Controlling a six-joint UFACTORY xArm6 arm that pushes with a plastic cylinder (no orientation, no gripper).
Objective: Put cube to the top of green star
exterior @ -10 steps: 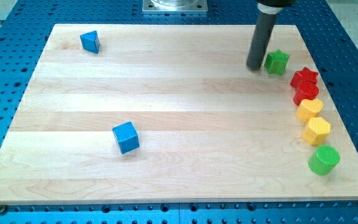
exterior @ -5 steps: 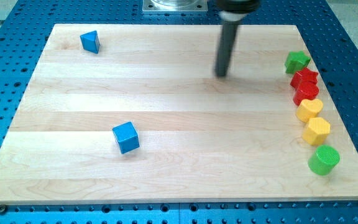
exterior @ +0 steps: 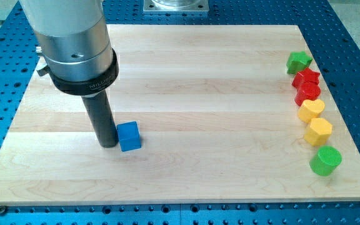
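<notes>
A blue cube (exterior: 129, 136) sits on the wooden board (exterior: 205, 119) at the lower left of the middle. My tip (exterior: 108, 145) stands right against the cube's left side. The green star (exterior: 299, 62) lies near the board's right edge, at the upper right, far from the cube. The arm's body hides the board's upper left, so the other blue block does not show.
Below the green star, a column runs down the right edge: a red star (exterior: 306, 79), a red block (exterior: 308, 93), a yellow heart-like block (exterior: 311, 110), a yellow hexagon (exterior: 319, 131) and a green cylinder (exterior: 325, 160).
My tip left the green star, which slid right to the board's edge, then crossed the board to the blue cube's left side. The arm now covers the blue block at upper left.
</notes>
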